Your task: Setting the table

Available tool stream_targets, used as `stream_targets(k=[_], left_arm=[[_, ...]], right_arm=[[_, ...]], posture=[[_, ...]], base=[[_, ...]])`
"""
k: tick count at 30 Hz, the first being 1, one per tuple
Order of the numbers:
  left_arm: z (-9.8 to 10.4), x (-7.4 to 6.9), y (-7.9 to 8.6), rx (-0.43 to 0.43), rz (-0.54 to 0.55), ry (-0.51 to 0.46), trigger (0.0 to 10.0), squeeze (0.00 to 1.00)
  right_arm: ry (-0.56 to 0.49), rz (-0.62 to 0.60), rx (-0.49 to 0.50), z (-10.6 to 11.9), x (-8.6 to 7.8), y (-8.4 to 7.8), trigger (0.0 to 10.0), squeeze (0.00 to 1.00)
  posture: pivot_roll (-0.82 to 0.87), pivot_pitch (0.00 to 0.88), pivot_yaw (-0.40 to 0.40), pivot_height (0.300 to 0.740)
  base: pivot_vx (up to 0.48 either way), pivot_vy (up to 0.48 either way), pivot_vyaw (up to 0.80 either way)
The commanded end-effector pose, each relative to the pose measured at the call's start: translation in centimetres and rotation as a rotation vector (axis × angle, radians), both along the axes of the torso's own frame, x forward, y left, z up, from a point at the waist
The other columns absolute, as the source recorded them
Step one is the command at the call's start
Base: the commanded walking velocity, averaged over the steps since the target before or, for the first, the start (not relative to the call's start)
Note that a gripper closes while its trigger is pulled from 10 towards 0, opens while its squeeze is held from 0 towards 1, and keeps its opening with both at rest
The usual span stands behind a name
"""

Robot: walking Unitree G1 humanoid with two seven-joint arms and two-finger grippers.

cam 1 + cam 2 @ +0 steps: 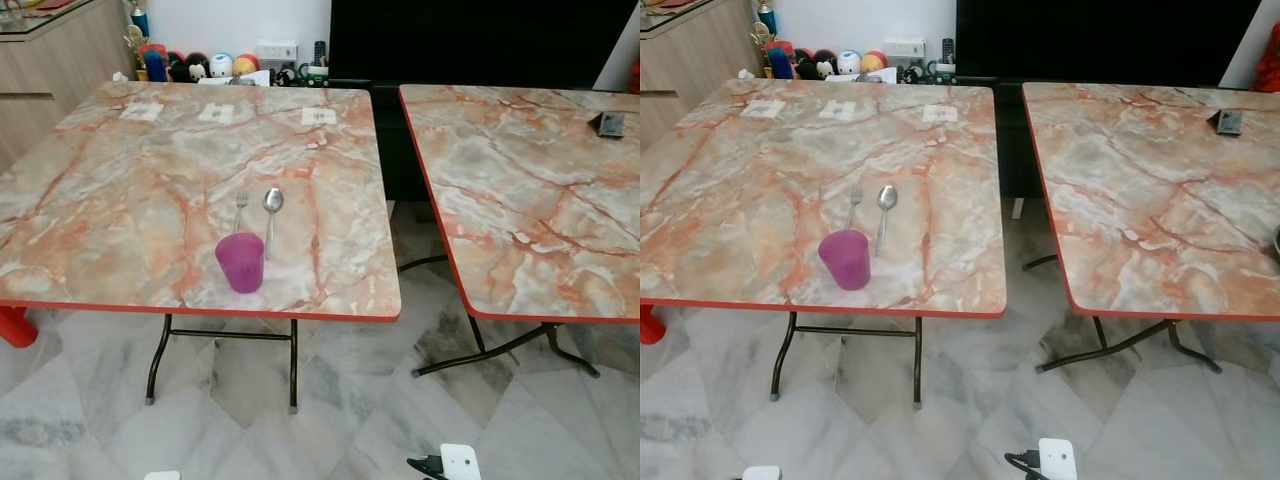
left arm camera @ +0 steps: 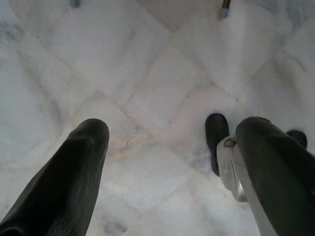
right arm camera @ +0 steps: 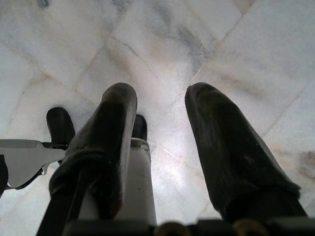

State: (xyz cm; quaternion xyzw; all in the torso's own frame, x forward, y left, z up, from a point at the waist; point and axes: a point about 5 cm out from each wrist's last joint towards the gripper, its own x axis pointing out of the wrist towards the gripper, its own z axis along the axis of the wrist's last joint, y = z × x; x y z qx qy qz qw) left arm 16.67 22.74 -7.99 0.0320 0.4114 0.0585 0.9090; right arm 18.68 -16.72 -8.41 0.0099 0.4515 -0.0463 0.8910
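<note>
A purple cup (image 1: 240, 262) stands near the front edge of the left marble-patterned table (image 1: 120, 200). Just behind the cup lie a fork (image 1: 240, 209) and a spoon (image 1: 271, 216), side by side. My left gripper (image 2: 172, 142) hangs open over the floor tiles with nothing between its fingers. My right gripper (image 3: 160, 103) also hangs open above the floor, holding nothing. Both arms are low at my sides, well short of the table.
A second marble table (image 1: 520, 190) stands to the right across a narrow gap, with a dark object (image 1: 606, 123) on its far side. Toys and a power strip (image 1: 277, 51) line the back wall. A wooden cabinet (image 1: 50, 60) stands far left, a red stool (image 1: 14, 326) beneath the left table.
</note>
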Motion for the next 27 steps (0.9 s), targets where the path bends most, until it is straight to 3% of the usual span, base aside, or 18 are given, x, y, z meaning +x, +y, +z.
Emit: stream_targets(k=[1,4,13,27], left_arm=[[-0.37,-0.77,0.11,0.012,-0.004,0.037,10.0,0.00],[-0.43,-0.89,0.06,0.007,0.001,0.040,10.0,0.00],[-0.67,-1.23,0.00,-0.036,0.056,0.059,10.0,0.00],[-0.79,-1.18,-0.29,-0.047,0.053,0.080,10.0,0.00]], right_arm=[[0.009,-0.006,-0.003,-0.21,-0.47,-0.14,10.0,0.00],[0.009,-0.006,-0.005,-0.22,-0.50,-0.20,10.0,0.00],[-0.002,-0.001,0.008,-0.13,-0.35,-0.19,10.0,0.00],[-0.008,0.012,0.008,-0.02,-0.14,-0.26,10.0,0.00]], posture=[[0.03,0.077,-0.011,0.740],[0.03,0.077,-0.014,0.740],[0.03,0.095,-0.021,0.740],[0.02,0.102,-0.025,0.740]], base=[[0.000,-0.480,0.00],[0.000,-0.431,0.00],[0.000,0.000,0.00],[0.000,0.000,0.00]])
